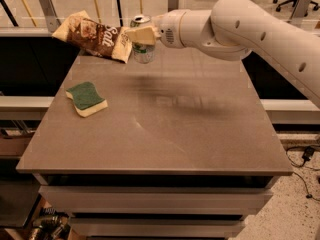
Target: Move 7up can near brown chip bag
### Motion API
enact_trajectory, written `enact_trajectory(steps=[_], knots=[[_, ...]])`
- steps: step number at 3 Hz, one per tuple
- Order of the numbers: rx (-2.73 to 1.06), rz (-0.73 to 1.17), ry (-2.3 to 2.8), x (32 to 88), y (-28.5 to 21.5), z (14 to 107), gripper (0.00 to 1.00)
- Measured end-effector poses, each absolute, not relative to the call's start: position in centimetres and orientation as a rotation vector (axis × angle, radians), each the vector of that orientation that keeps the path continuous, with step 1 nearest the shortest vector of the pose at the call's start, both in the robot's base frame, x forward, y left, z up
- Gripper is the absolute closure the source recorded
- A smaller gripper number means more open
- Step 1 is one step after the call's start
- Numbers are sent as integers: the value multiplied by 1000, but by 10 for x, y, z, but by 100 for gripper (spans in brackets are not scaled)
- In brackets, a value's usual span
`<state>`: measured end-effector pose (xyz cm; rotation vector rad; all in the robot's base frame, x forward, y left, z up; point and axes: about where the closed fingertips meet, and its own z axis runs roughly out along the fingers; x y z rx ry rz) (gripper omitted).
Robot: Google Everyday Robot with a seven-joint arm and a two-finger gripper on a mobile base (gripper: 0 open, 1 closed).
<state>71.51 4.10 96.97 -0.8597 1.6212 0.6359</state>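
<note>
Our end effector (pixel 142 36) grasps the silver-white aluminium 7up can (pixel 144 54) just beside the crinkled brown chip bag (pixel 95 36); we should lower it upright, releasing gently.

The arm (pixel 260 31) reaches level across — its gripper (pixel 142 35), upper left of centre, pinches the 7up can (pixel 144 55).

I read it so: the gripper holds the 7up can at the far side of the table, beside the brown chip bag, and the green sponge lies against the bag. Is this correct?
Not quite. The camera view shows the green sponge lying apart from the brown chip bag, nearer the front of the table. The rest is right: the gripper holds the 7up can beside the bag.
</note>
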Motion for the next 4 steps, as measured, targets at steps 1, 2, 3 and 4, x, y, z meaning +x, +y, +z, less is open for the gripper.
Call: enact_trajectory(steps=[1,2,3,4], knots=[[-846,636,1616,732,43,958,100],[-832,597,1605,742,40,952,100],[-821,569,1601,751,39,941,100],[-824,547,1609,759,42,930,100]])
